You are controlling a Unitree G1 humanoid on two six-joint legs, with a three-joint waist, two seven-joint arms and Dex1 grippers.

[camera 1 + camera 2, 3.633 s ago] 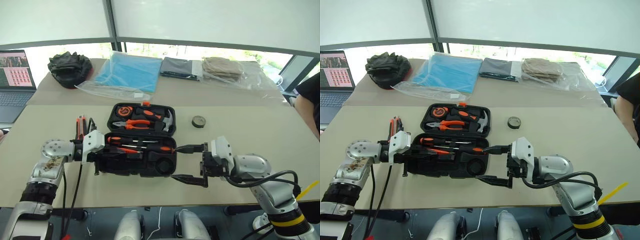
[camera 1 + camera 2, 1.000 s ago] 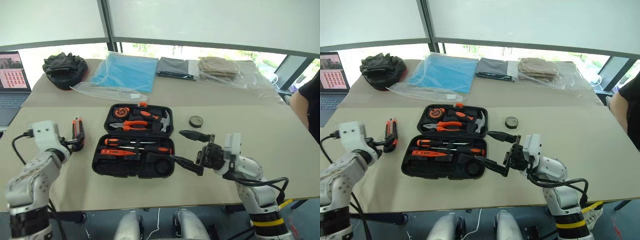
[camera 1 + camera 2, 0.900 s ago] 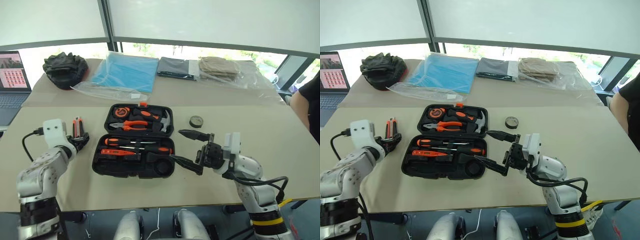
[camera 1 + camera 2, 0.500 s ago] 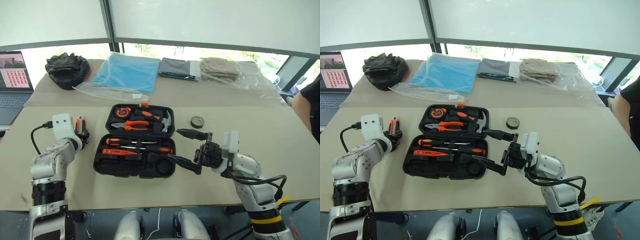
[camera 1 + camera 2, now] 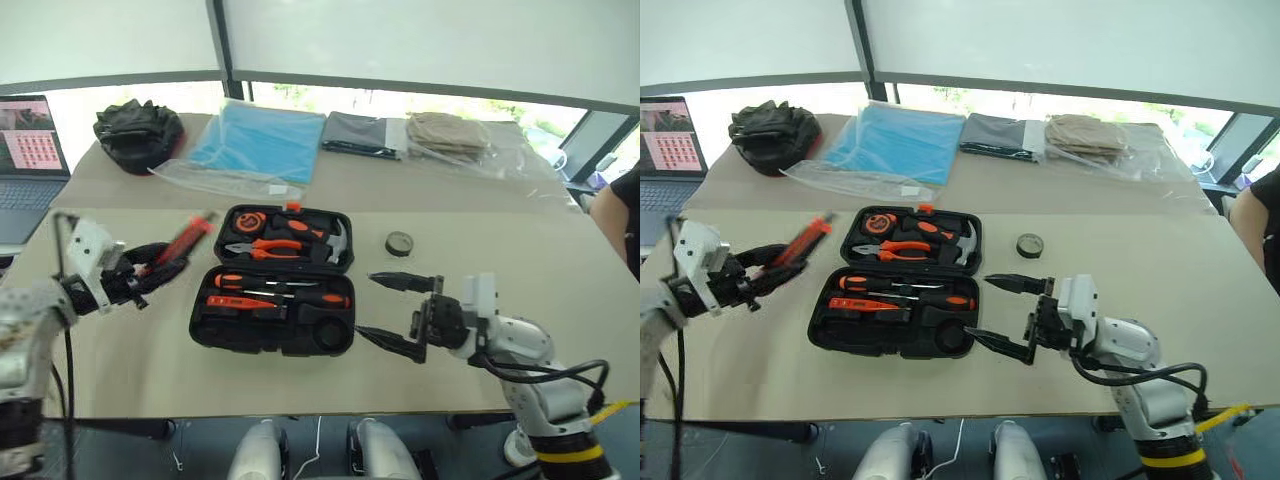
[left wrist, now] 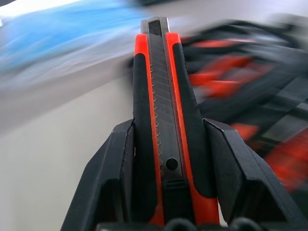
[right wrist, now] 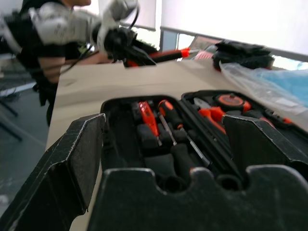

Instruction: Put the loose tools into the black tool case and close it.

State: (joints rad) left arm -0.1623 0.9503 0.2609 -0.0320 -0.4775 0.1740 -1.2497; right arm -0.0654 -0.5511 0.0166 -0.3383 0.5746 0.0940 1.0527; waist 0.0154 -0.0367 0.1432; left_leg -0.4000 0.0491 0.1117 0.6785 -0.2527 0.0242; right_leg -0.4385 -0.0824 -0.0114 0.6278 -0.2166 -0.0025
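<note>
Utility knife (image 5: 183,240) gripped in left claw (image 5: 150,268), right claw (image 5: 400,312) wide beside open tool case (image 5: 272,322); tape roll (image 5: 399,243) still loose.

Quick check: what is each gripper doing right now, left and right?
Left gripper: closed on the utility knife, lifted off the table.
Right gripper: open, holding nothing, beside the black tool case.

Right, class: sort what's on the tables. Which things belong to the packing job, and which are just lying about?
Job: utility knife in the left gripper; black tool case, open; two screwdrivers inside; tape roll.
Lying about: laptop; black fabric bundle; blue sheet; folded cloths.
</note>
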